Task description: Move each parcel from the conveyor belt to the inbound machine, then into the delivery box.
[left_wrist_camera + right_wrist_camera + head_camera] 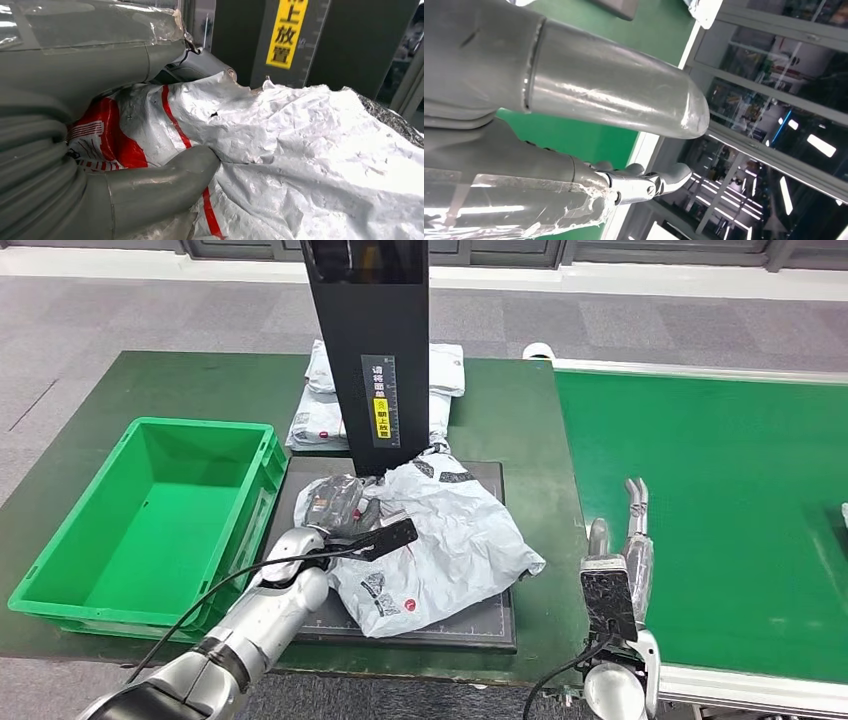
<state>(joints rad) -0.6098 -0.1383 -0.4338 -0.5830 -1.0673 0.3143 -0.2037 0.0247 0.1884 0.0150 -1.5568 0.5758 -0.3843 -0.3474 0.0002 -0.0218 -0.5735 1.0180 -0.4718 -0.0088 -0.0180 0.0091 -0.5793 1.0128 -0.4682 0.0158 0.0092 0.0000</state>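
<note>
The black post (368, 350) of the inbound machine carries a yellow label (286, 33); in the left wrist view its lower characters read 上放置, black on yellow. Above it on the post a grey strip (378, 379) bears small characters, too small to read. The parcel (440, 540) shows red printing (102, 131), unreadable.

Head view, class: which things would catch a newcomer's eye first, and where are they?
The crumpled white parcel on the dark scanning platform, with the left hand gripping its near-left end, draws the eye first. Behind it rises a tall black column. An empty bright green crate sits left; the green conveyor belt lies right.
</note>
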